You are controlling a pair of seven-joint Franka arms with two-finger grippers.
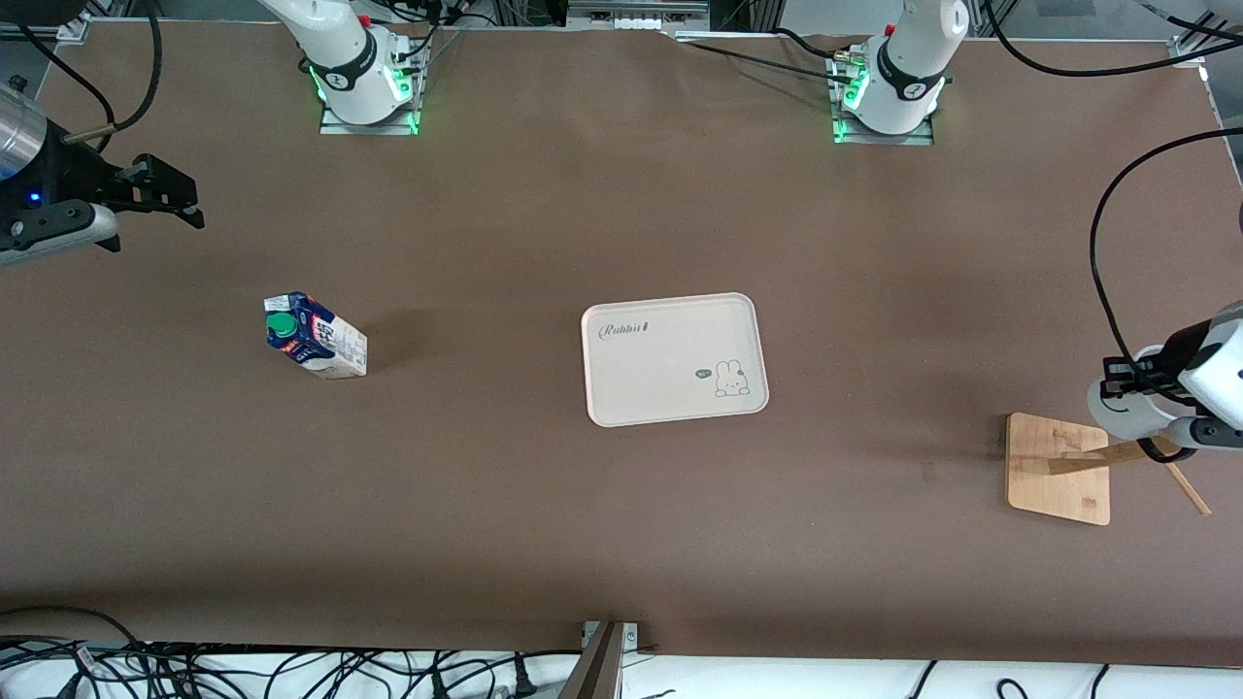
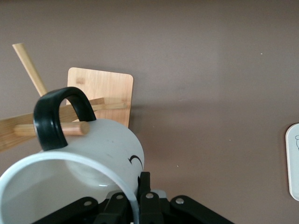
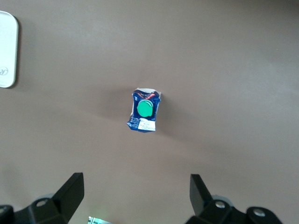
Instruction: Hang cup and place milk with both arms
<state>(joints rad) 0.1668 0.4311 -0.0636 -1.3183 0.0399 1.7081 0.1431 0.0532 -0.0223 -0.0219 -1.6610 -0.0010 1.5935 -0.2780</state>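
The white cup (image 1: 1120,408) hangs tilted in my left gripper (image 1: 1134,373), over the wooden rack (image 1: 1058,471) at the left arm's end of the table. In the left wrist view my left gripper (image 2: 138,187) is shut on the cup's (image 2: 100,149) rim, one finger (image 2: 145,183) outside the wall. The black handle (image 2: 49,119) sits round a wooden peg (image 2: 74,128), whose tip shows inside the loop. The milk (image 1: 316,335) stands on the table toward the right arm's end. My right gripper (image 1: 167,191) hangs open and empty above the table; in the right wrist view it (image 3: 138,186) is apart from the milk (image 3: 144,110).
A cream tray (image 1: 675,388) with a rabbit print lies mid-table, empty; its edge shows in the left wrist view (image 2: 293,163) and the right wrist view (image 3: 7,49). The rack's pegs (image 1: 1187,488) stick out past its base. Cables run along the table's front edge.
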